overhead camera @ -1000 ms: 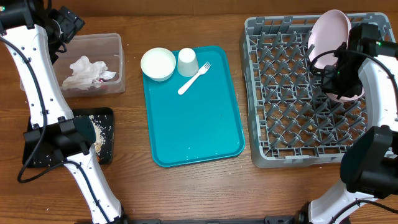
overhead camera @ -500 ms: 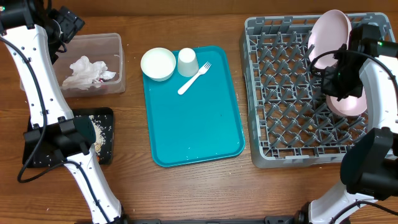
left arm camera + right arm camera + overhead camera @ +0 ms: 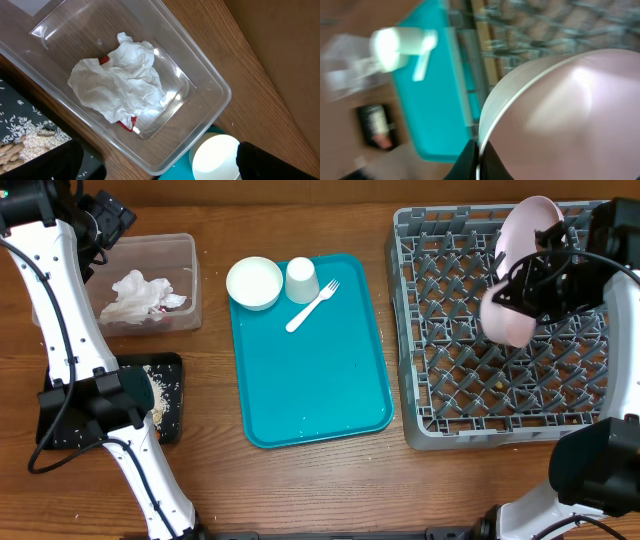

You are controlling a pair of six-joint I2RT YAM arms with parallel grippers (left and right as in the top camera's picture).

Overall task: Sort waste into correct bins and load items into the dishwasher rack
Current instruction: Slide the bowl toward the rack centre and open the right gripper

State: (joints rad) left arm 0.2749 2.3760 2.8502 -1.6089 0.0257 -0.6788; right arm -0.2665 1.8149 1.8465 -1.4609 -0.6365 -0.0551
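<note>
My right gripper [image 3: 479,155] is shut on the white rim of a pale pink dish [image 3: 560,110]. It holds the dish [image 3: 505,315] tilted over the upper part of the grey dishwasher rack [image 3: 470,380], beside the pink plate [image 3: 535,220] standing upright at the back. A white bowl [image 3: 254,282], a cup [image 3: 301,279] and a fork [image 3: 312,306] lie on the teal tray [image 3: 310,380]. My left gripper [image 3: 160,170] is wide open above the clear tub [image 3: 210,85], which holds crumpled napkins [image 3: 120,82] and a red wrapper [image 3: 127,124].
A shallow black tray [image 3: 60,430] with rice and food scraps [image 3: 158,395] lies at the front left, partly under the left arm. A few crumbs sit on the rack's floor. Bare wooden table [image 3: 300,490] runs along the front.
The right gripper closed on the pink dish at the rack's right side, raised it and swung it left, toward the upright plate. The left arm has stayed still.
</note>
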